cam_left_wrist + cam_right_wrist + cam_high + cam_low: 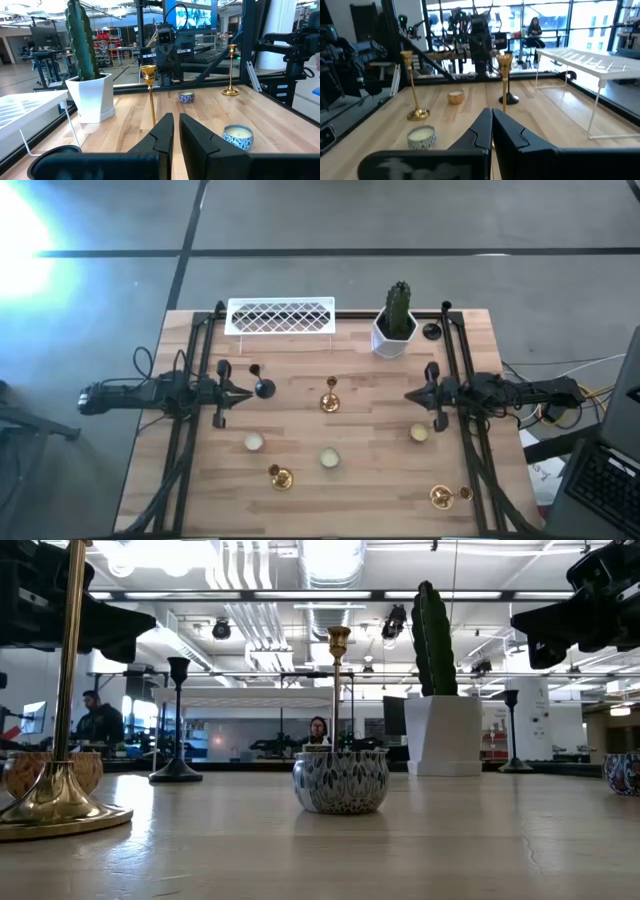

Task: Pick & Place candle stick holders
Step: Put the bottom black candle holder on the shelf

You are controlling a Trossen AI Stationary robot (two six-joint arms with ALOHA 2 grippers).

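Looks like a robotics lab in an open industrial hall: exposed ceiling ducts [262,615] and strip lights overhead, black metal rig frames [246,45], a wall monitor [195,15], people seated at workstations [98,722] beyond the wooden table [370,470].

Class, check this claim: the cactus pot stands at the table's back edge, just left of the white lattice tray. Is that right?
Not quite. In the high view the cactus pot does stand at the back edge, but just right of the white lattice tray, not left.
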